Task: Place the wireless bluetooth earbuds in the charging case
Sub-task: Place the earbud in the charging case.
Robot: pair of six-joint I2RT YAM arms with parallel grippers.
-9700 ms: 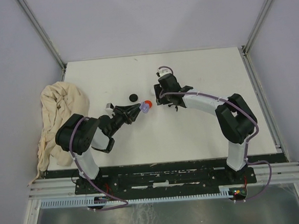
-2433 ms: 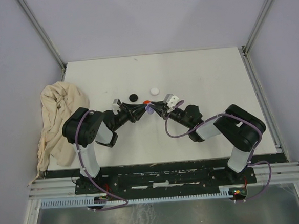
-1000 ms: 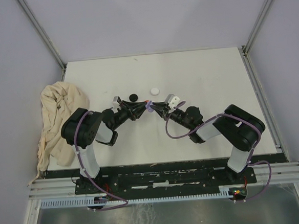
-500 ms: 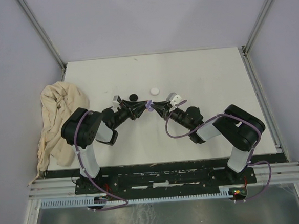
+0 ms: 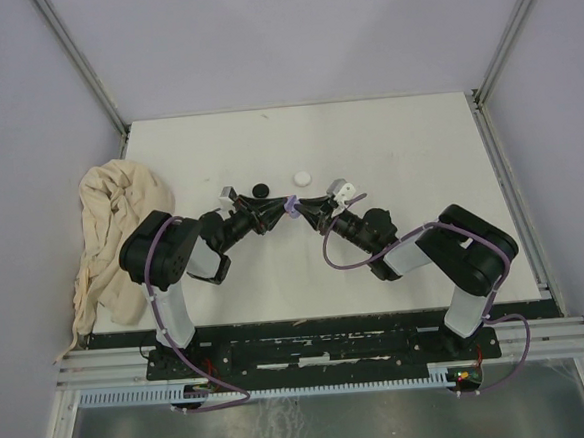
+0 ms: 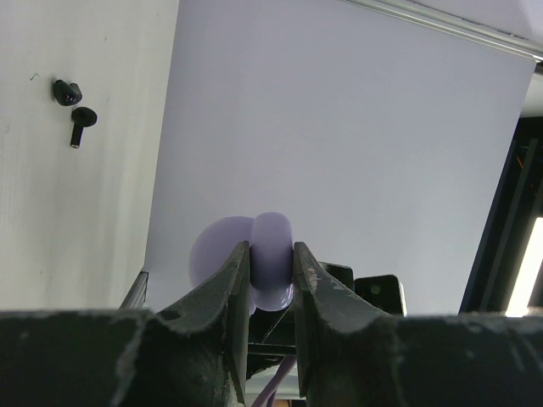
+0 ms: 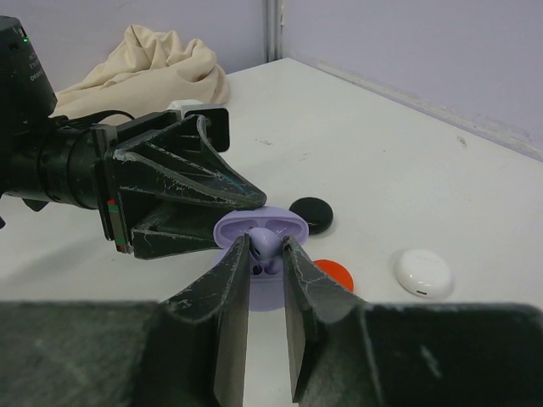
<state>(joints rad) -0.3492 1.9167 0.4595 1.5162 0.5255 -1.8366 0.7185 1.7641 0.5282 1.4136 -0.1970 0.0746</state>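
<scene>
Plainly, the white table (image 5: pixel 398 151) will catch anything that slips, and the cloth (image 5: pixel 112 232) heaped at its left edge is too far off to soften a fall. The two arms meet tip to tip left of the table's middle. The left gripper (image 6: pixel 270 250) is clamped tight on the lilac charging case (image 7: pixel 270 222), holding it off the surface with its lid open towards the right arm. The right gripper (image 7: pixel 267 246) has its fingers narrow about the lilac earbud (image 7: pixel 268 243), pinching it right at the case's mouth. The case is gripped only by its smooth, rounded sides, so the main risk, I judge, is that a push from the right twists it or squeezes it out of the jaws. If the earbud meets its socket tilted, it could jam on the rim and spring free on release. It would then drop among the black disc (image 7: pixel 311 214), the red disc (image 7: pixel 333 273) and the white disc (image 7: pixel 423 273) just beyond. The opposing fingertips are also close enough to knock together. The black earbuds (image 6: pixel 82 119) lie loose on the table, well apart from the case.
</scene>
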